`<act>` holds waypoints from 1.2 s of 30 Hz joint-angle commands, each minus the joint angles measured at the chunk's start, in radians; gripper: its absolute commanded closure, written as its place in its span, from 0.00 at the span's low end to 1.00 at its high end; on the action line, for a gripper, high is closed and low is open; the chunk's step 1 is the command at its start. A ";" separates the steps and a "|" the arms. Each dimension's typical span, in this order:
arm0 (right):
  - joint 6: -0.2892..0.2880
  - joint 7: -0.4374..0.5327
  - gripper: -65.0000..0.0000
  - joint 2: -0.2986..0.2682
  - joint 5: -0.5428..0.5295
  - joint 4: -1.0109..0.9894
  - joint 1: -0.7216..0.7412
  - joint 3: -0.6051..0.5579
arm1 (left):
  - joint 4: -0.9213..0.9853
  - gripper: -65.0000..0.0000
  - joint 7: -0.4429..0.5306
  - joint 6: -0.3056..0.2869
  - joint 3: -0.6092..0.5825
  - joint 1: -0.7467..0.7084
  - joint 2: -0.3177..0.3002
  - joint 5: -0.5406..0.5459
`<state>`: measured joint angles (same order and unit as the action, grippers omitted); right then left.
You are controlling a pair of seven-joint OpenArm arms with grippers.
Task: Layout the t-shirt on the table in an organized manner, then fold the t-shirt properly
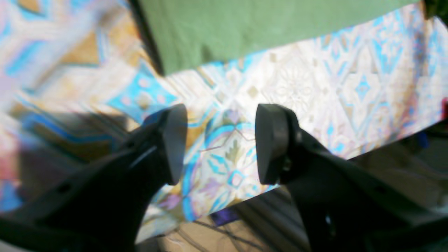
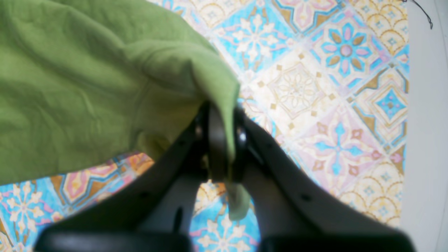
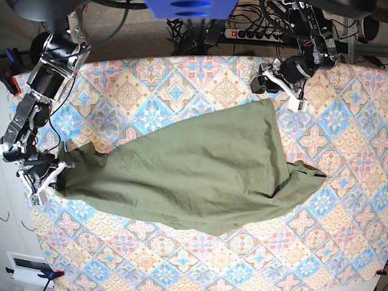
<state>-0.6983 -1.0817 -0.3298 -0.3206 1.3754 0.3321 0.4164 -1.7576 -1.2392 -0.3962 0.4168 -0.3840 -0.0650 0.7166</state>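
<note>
The olive-green t-shirt point(image 3: 194, 173) lies spread and wrinkled across the middle of the table point(image 3: 182, 79), stretched from the left edge to the right. My right gripper point(image 3: 57, 162) is at the shirt's left end and is shut on a fold of its edge; in the right wrist view the green cloth point(image 2: 70, 87) passes between the closed fingers of the gripper point(image 2: 222, 115). My left gripper point(image 3: 265, 82) hovers open just beyond the shirt's far right corner. Its pads point(image 1: 175, 140) have only patterned tablecloth point(image 1: 315, 87) between them, with the shirt's edge point(image 1: 245, 28) ahead.
A power strip and cables point(image 3: 254, 33) lie beyond the table's far edge. Pale floor point(image 2: 427, 140) borders the table beside my right gripper. The table's edge runs just behind my left gripper, with cables point(image 1: 224, 234) below it.
</note>
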 commanded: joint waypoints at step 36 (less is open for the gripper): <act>0.000 0.015 0.99 -0.018 -0.019 0.066 0.025 0.002 | 0.176 0.54 0.000 -0.002 0.274 0.165 0.146 0.189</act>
<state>-0.6991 -1.0874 -0.3290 -0.3214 1.4204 0.3317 0.4160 -1.5692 -1.2453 -0.3939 0.6899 -0.2249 0.0834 0.8909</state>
